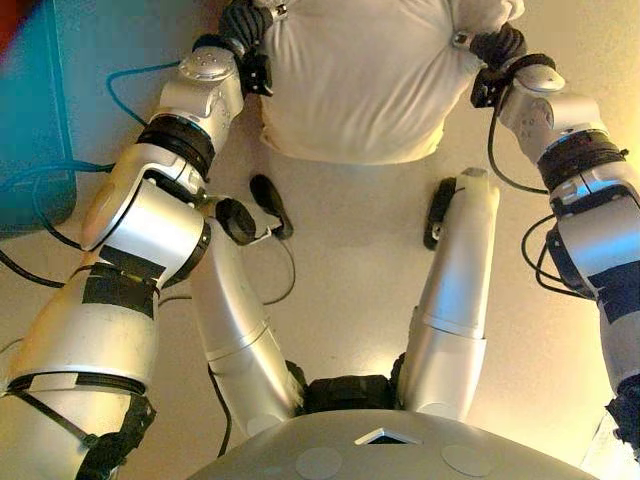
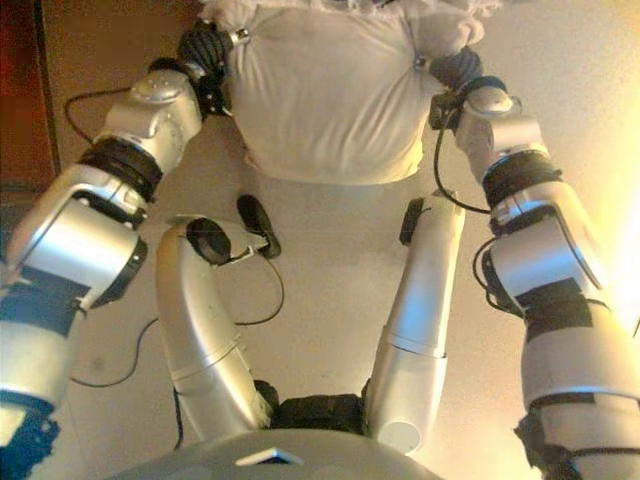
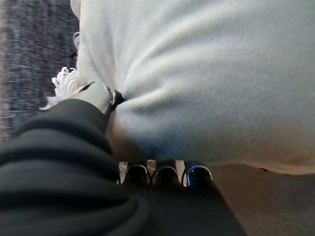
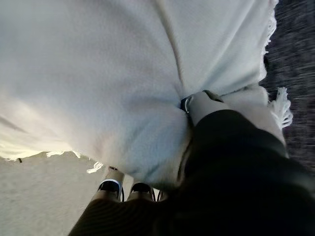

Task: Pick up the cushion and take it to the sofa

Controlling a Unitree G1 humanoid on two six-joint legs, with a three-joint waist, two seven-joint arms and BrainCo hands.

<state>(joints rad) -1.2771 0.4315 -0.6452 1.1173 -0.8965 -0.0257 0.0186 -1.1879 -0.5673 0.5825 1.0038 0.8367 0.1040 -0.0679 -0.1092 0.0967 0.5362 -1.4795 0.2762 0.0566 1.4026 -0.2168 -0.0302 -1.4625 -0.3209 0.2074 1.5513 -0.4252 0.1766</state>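
I hold a white cushion (image 1: 360, 80) with fringed edges in front of me, above the floor. My left hand (image 1: 240, 28) grips its left side and my right hand (image 1: 500, 45) grips its right side. In the left wrist view the thumb (image 3: 101, 96) digs into the cushion (image 3: 206, 73) and the fingers (image 3: 167, 174) curl under it. In the right wrist view the thumb (image 4: 202, 105) presses into the cushion (image 4: 98, 73) and the fingers (image 4: 115, 187) curl under its lower edge. Both hands are shut on it.
A dark grey woven surface (image 3: 29, 59) lies just beyond the cushion, and it also shows in the right wrist view (image 4: 295, 49). A teal object (image 1: 30, 120) stands at my left on the beige floor (image 1: 350, 260).
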